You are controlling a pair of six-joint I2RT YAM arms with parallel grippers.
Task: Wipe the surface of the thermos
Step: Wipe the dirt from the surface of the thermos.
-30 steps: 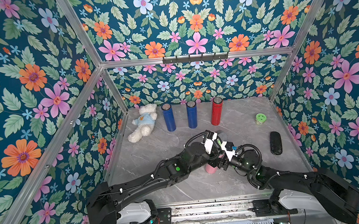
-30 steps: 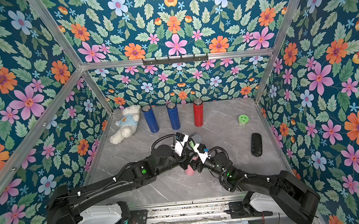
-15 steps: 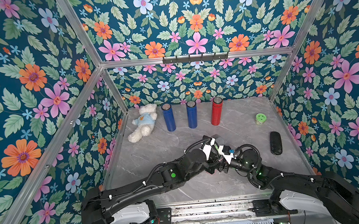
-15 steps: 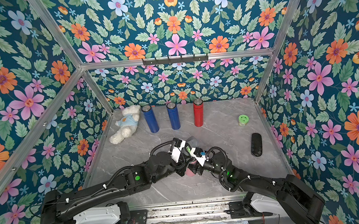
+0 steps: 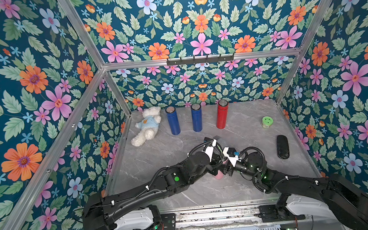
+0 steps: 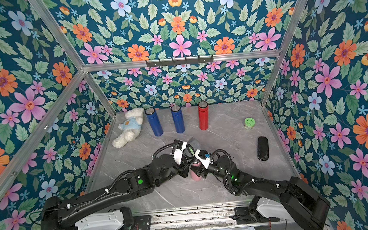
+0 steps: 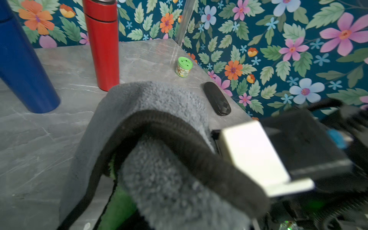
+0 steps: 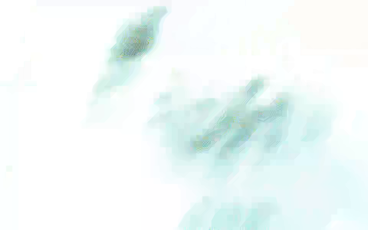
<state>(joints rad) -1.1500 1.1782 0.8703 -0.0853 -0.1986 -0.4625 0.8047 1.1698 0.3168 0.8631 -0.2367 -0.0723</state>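
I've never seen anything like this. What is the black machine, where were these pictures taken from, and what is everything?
Two black robot arms work over a grey table in a flowered booth. Two pictures look down from overhead; one is from the left wrist camera; the right wrist's is washed out. The left tool is shut on a grey cloth; the right tool grips a pink thermos between the arms. At the back: a teddy bear, two blue thermoses, a red thermos; to the right, a green jar and a black case.
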